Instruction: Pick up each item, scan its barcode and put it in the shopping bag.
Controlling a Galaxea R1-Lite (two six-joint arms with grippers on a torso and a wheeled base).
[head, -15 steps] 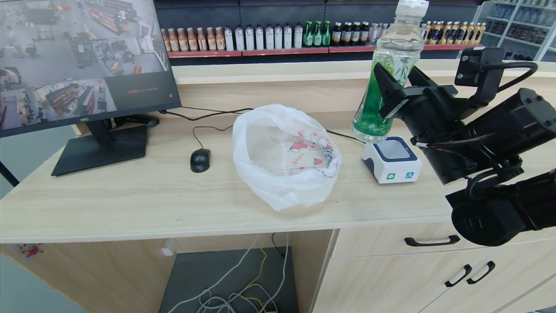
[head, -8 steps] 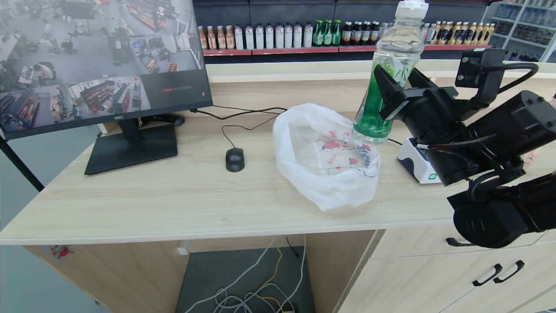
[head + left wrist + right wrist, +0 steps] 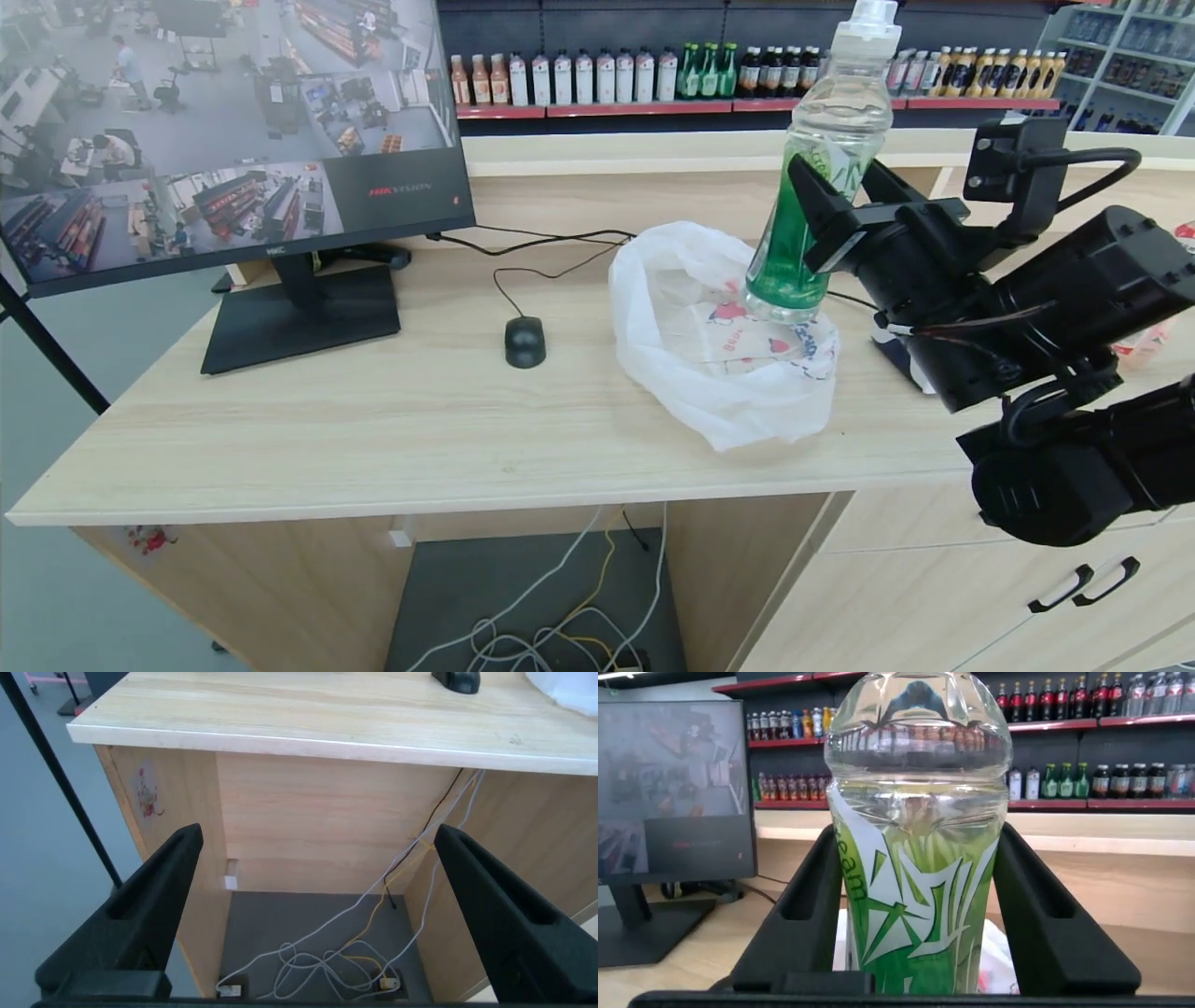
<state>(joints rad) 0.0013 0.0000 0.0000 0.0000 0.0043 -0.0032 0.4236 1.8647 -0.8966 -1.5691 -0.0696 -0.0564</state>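
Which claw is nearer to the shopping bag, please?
Right. The right claw holds the bottle above the shopping bag; the left claw hangs open, low in front of the counter, below its top.

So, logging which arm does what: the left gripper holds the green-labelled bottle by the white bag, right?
No: the right gripper holds the green-labelled bottle by the white bag, as the head view shows. The left gripper is open.

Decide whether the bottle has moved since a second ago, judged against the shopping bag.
Yes. The bottle, clamped in the right gripper, has shifted leftward, from over the scanner to over the shopping bag's right edge.
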